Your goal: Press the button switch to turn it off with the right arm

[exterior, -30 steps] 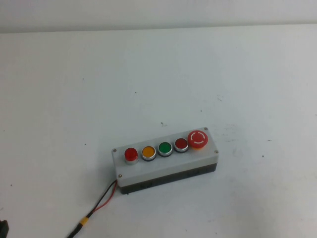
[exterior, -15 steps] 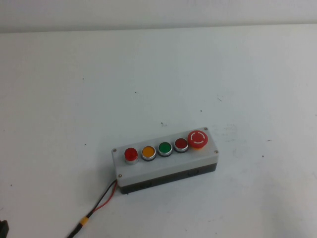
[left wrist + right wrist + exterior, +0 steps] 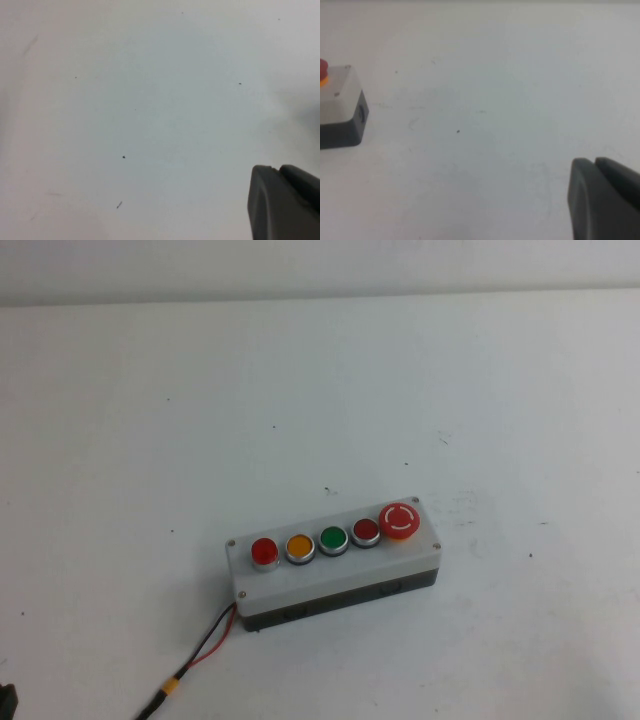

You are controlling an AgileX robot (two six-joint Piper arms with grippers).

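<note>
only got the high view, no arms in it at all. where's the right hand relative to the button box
observer: The right wrist view shows the right hand over bare table, well apart from the grey box.
operator: which end of the box shows there
observer: The end with the big red stop button; the button switch sits at the row's other end.
operator: and the left hand
observer: The left hand is over bare table too, no box in its view.

No legible text, brand or number appears in any view. The only sign is a white circular arrow ring on the mushroom stop button (image 3: 399, 520), at the right end of the box (image 3: 335, 575).
</note>
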